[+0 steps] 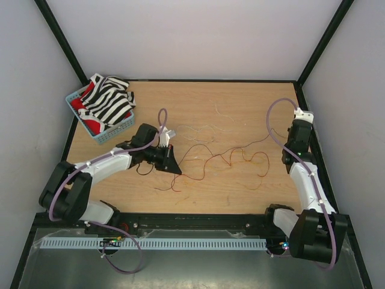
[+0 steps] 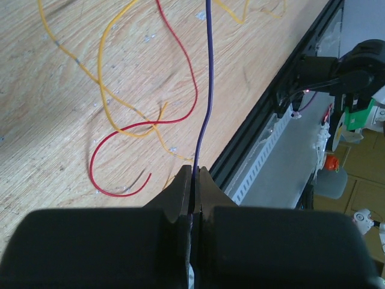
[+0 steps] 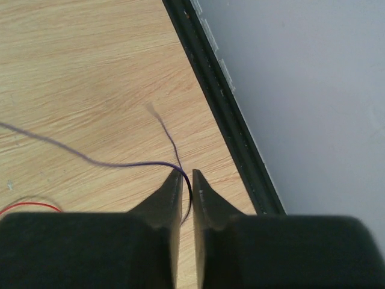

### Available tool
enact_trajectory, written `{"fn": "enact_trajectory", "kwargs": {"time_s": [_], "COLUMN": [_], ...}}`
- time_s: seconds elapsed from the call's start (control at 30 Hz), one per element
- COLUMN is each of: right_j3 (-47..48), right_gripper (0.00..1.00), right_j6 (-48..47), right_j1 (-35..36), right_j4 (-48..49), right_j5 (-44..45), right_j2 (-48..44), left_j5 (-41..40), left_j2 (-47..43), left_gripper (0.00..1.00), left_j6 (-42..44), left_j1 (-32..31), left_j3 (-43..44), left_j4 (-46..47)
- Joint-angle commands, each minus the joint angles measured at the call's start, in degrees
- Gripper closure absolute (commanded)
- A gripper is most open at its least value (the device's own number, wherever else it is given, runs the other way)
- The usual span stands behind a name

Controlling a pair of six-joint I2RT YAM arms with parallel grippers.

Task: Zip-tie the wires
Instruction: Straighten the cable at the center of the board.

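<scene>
Wood-grain tabletop [image 1: 240, 192] carries the task's loose strands across its middle, between the two arms: a looping thin red wire [image 2: 186, 78], wavy yellow-orange wires [image 2: 102, 78] and a thin dark purple wire [image 2: 208, 72]. The left end effector [image 2: 195, 173] is pressed together on that purple wire. Near the right edge, the right end effector [image 3: 187, 177] has its tips a sliver apart. A dark strand's end threads the gap, which looks wider than the strand. To do this step well, I judge, keep the left clamp firm, secure the right end, then draw the strands into one bundle. The pale plastic zip tie is hard to pick out: a small whitish piece [image 1: 171, 132] by the left wrist may be it.
</scene>
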Motion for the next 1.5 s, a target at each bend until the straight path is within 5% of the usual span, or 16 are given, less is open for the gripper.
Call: {"fn": "enact_trajectory", "kwargs": {"time_s": [0.0,0.23,0.63,1.1,1.47], "right_j3": [-0.3,-0.1,5.9,17.5,45.1], "right_gripper": [0.73,0.46,0.32,0.17,0.10], "right_j6": [1.6,2.0,12.6,16.6,12.4], "right_j1": [-0.3,-0.2,0.2,18.8,23.6], "right_j4": [2.1,1.4,0.0,12.6,8.0], "right_j5": [0.8,-3.7,-24.5,-24.5,-27.6], "right_j2": [-0.2,-2.4,-4.1,25.6,54.2], "left_j5": [-1.2,-3.4,-8.0,-9.2,-4.0], "left_j2": [3.0,6.2,4.7,-11.2,-24.1], "left_gripper": [1.00,0.98,0.77,0.32,0.22], "left_j6": [0.8,1.8,4.7,8.5,6.1], "left_j1": [-1.0,-1.8,-1.0,11.4,24.4], "left_j3": [-1.5,-3.4,-3.0,4.7,9.0], "left_j4": [3.3,3.8,-1.0,-15.1,-13.5]}}
